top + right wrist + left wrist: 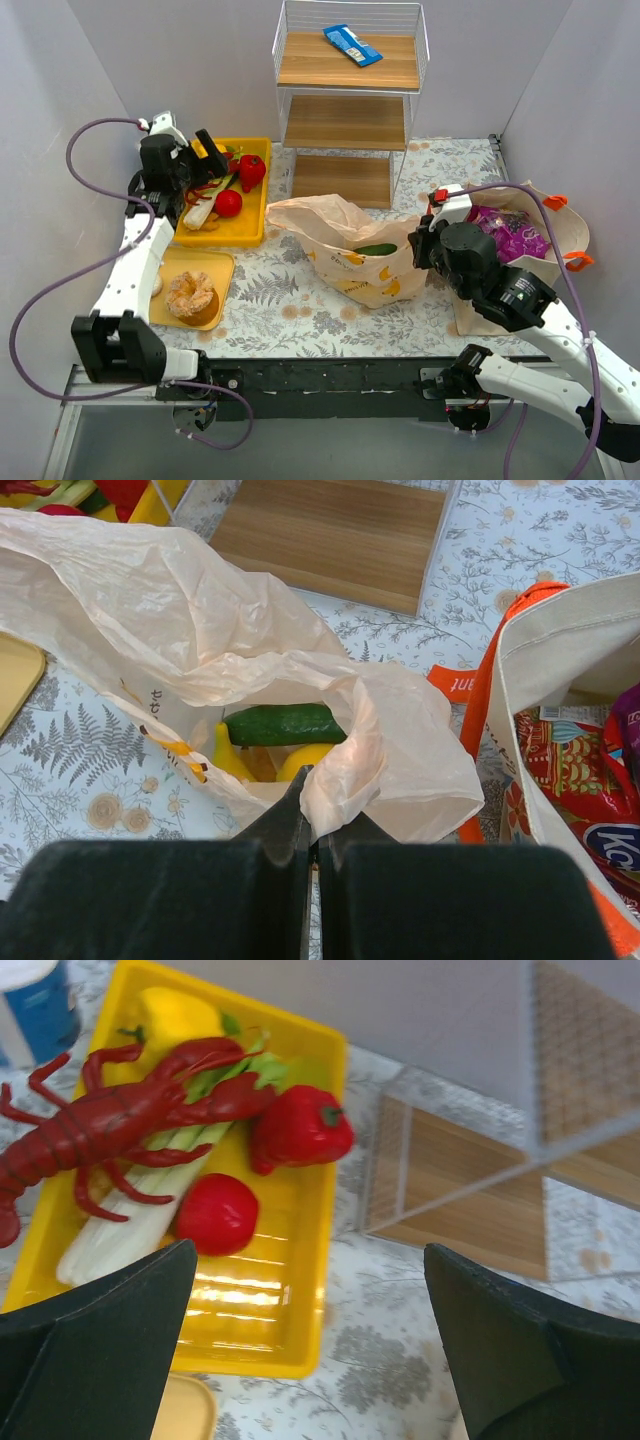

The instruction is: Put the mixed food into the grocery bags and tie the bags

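Right gripper point(312, 792) pinches peach bag point(150, 610) rim (cucumber point(285, 724) inside).

Red crisp packet point(580, 780) (lower right of the right wrist view, inside the beige tote point(570, 640)): a white "Kc" is read on a blue oval; the rest is cut off by the frame edge and the word cannot be completed.
Peach carrier bag point(150, 600): a short column of small dark characters is printed beside the orange print, left of centre; none can be made out.
Blue packet point(352, 44) (upper centre of the top view, on the wooden shelf point(310, 65)): white print is seen but is too small to be read.
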Motion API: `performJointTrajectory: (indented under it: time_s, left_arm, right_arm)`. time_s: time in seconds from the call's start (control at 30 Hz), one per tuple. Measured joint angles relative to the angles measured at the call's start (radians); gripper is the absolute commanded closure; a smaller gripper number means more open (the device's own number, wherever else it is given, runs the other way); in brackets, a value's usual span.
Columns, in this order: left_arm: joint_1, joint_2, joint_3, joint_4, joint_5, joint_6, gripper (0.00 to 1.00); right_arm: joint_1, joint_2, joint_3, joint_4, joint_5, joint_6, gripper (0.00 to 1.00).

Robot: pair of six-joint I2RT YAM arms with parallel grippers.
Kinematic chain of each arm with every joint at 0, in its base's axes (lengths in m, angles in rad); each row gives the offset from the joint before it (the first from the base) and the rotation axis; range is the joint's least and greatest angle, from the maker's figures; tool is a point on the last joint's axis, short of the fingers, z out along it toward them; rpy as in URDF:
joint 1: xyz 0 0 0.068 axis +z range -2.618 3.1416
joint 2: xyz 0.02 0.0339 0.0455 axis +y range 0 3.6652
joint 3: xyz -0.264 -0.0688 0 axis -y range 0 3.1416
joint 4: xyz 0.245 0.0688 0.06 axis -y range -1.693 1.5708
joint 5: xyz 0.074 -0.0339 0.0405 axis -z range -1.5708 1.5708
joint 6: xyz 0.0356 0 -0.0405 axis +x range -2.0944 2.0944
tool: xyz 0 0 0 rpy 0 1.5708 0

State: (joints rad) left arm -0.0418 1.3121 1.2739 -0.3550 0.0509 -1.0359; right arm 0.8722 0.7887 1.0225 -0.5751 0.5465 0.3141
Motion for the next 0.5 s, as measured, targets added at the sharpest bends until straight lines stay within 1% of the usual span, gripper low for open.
performJointTrajectory:
  time_s: [0.03, 0.1, 0.13, 0.23, 0.33, 0.43, 0.5]
  left_arm:
    - [0.013, 0.033, 0.000, 0.008, -0.007, 0.004, 0.09]
    - [0.023, 0.127, 0.009, 0.024, -0.037, 0.019, 0.12]
    - [0.022, 0.182, 0.021, 0.027, -0.052, 0.029, 0.16]
    - [0.020, 0.362, 0.076, 0.027, -0.098, 0.060, 0.18]
    - [0.018, 0.498, 0.100, 0.023, -0.123, 0.090, 0.20]
    - [0.018, 0.565, 0.103, 0.020, -0.134, 0.113, 0.22]
    - [0.018, 0.579, 0.112, 0.024, -0.134, 0.122, 0.23]
  right_arm:
    - [0.000, -0.002, -0.004, 0.000, -0.002, 0.001, 0.99]
    - [0.000, -0.006, -0.008, -0.002, -0.012, 0.002, 0.99]
    - [0.000, -0.007, -0.008, 0.001, -0.018, 0.003, 0.99]
    - [0.000, -0.009, -0.008, 0.002, -0.031, 0.005, 0.99]
    - [0.000, -0.009, -0.014, 0.007, -0.043, 0.008, 0.99]
    - [0.000, -0.003, -0.024, 0.010, -0.055, 0.012, 0.99]
    - [-0.001, 0.005, -0.024, 0.013, -0.063, 0.016, 0.99]
